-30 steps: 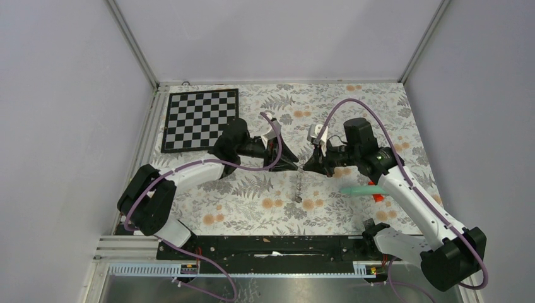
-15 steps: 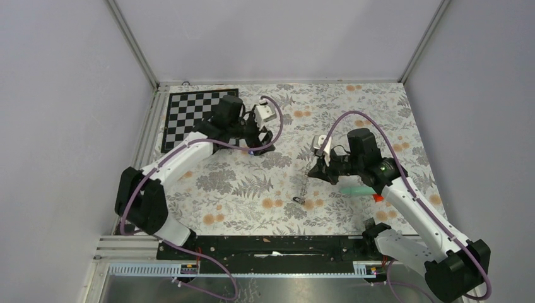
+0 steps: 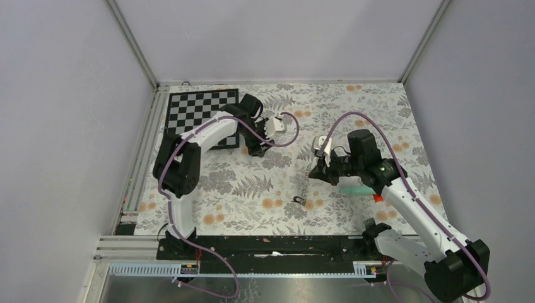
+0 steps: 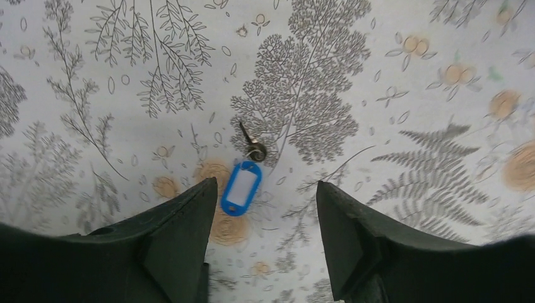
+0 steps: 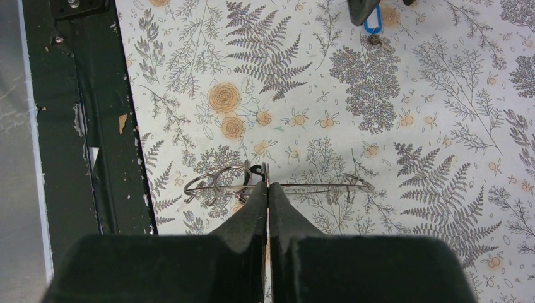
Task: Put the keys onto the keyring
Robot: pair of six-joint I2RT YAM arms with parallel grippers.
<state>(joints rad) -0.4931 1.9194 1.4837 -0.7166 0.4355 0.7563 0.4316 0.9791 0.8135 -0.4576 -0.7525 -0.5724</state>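
1. Far left: chequered board, flat, matt and rigid, no part of this step.
2. At the left gripper: jaws spread wide, nothing between them, poised right above the blue-tagged key. Lying flat on the floral cloth: a glossy oblong plastic tag with a white centre, and a tiny metal key at its far end. Judged as the pick-up step for this key.
3. Next move, as a judgement: shift a little toward the tag, which lies nearer one finger, then lower and close on the smooth, thin plastic without sliding it away.
4. At the right gripper: jaws pinched tight on the keyring, thin grey metal seen edge-on, held above the cloth, well apart from the key. Cannot tell whether the other key already hangs there.
5. Farther right: teal stick, idle.
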